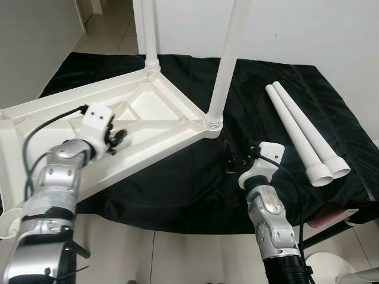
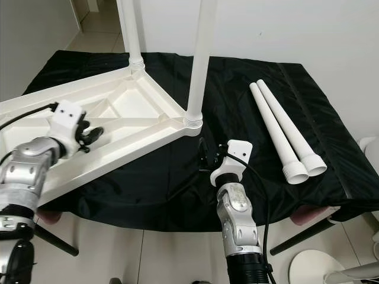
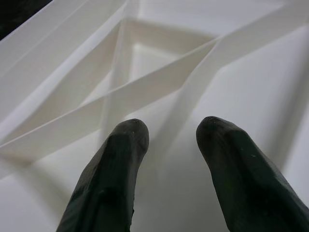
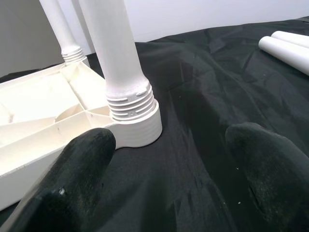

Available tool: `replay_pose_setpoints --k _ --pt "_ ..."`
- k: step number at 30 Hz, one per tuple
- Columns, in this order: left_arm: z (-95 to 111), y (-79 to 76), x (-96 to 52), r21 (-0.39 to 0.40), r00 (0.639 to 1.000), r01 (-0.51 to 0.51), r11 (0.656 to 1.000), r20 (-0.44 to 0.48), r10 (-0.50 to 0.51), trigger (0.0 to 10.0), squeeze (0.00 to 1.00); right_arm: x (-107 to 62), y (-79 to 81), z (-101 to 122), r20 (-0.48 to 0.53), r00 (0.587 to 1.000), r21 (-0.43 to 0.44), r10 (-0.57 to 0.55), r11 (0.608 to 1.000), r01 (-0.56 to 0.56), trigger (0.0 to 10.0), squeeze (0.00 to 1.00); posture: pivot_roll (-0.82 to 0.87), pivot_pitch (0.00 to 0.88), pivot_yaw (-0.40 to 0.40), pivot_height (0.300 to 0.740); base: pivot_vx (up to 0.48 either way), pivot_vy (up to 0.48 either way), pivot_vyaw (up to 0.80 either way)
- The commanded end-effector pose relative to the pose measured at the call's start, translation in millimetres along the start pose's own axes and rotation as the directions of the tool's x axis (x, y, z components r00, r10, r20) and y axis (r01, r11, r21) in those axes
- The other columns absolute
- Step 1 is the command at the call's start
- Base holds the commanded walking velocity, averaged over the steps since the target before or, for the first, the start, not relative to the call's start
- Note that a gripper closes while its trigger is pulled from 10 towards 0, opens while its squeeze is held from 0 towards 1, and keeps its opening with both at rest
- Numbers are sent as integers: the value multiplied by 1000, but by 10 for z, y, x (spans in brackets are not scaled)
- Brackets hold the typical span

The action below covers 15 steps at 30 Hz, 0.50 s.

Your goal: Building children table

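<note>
A white plastic tabletop [image 1: 148,112] lies upside down on a black cloth, ribs up. Two white legs stand screwed into its far corner [image 1: 149,35] and its near right corner [image 1: 228,59]. Two loose white legs [image 1: 302,136] lie side by side on the cloth to the right. My left gripper [image 1: 117,139] hovers open over the ribbed underside, fingers [image 3: 113,164] just above the plastic. My right gripper [image 1: 231,158] stands open low over the cloth, just short of the near right leg's threaded base [image 4: 133,104], nothing between its fingers.
The black cloth [image 1: 266,89] covers a table whose front edge runs just before my arms. Tiled floor lies below. A white wall stands behind, with a doorway at the far left. A white round object [image 1: 331,263] sits on the floor at lower right.
</note>
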State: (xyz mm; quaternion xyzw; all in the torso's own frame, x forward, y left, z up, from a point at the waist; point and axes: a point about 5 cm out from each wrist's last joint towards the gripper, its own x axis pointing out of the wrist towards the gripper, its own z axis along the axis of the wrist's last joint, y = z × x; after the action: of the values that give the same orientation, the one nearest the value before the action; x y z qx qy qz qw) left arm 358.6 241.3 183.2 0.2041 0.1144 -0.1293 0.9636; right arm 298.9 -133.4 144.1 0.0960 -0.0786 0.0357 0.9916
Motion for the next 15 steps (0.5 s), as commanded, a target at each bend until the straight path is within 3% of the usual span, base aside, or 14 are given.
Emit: replay_pose_setpoints --k 1,2,3,5,10,12,15 --pt "-60 161 -55 86 981 -186 979 -45 190 10000 0 -22 -44 -30 -12 1000 -4 -18 1000 18 10000 0 3 64 8 740 0 0 0" --pt "-60 161 -55 86 981 -186 979 -45 190 10000 0 -22 -44 -30 -12 1000 -4 -18 1000 18 10000 0 3 64 8 740 0 0 0" --pt "-67 201 -86 163 979 -185 969 -49 196 10000 0 -23 -47 -32 -13 1000 -5 -18 1000 18 10000 0 3 64 8 740 0 0 0" --pt "-91 227 -111 170 982 -166 971 -67 179 10000 0 -23 -47 -33 -13 1000 -5 -18 1000 18 10000 0 6 62 6 740 0 0 0" --pt "-97 145 -162 280 996 -8 960 -83 32 10000 0 -19 -42 -40 -16 1000 -8 -10 1000 10 10000 0 15 57 3 740 0 0 0" --pt "-80 36 -152 237 996 52 970 -80 -34 10000 0 -4 -37 -36 -15 1000 -8 -6 1000 6 10000 0 17 54 2 740 0 0 0" --pt "-80 -17 -139 237 995 73 969 -84 -55 10000 0 4 -35 -33 -14 1000 -9 -5 1000 5 10000 0 17 54 2 740 0 0 0"
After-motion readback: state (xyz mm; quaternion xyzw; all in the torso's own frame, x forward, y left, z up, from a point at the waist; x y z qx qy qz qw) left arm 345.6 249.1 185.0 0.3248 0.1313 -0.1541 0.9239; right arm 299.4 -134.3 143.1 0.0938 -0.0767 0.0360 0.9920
